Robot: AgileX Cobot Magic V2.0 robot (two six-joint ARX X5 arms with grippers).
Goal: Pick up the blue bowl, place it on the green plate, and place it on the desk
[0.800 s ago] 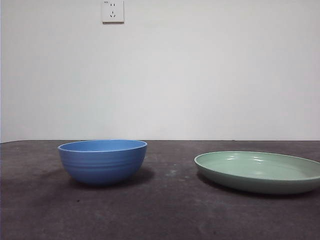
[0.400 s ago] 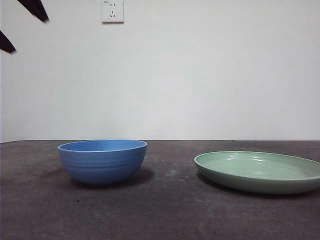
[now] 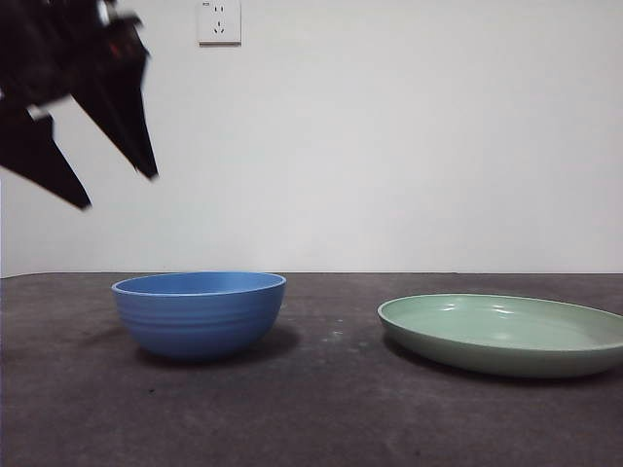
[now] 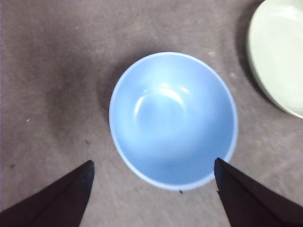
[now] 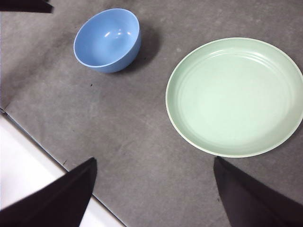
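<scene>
Left tool [image 3: 117,192], jaws spread, hangs at the frame's upper left above the blue bowl [image 3: 200,313]; green plate [image 3: 504,334] sits lower right. Right tool [image 5: 152,165] spread.

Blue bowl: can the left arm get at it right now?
Probably yes. The left end effector hangs above the blue bowl, jaws open wide, with nothing between them. The bowl is empty and stands apart from the green plate.
</scene>
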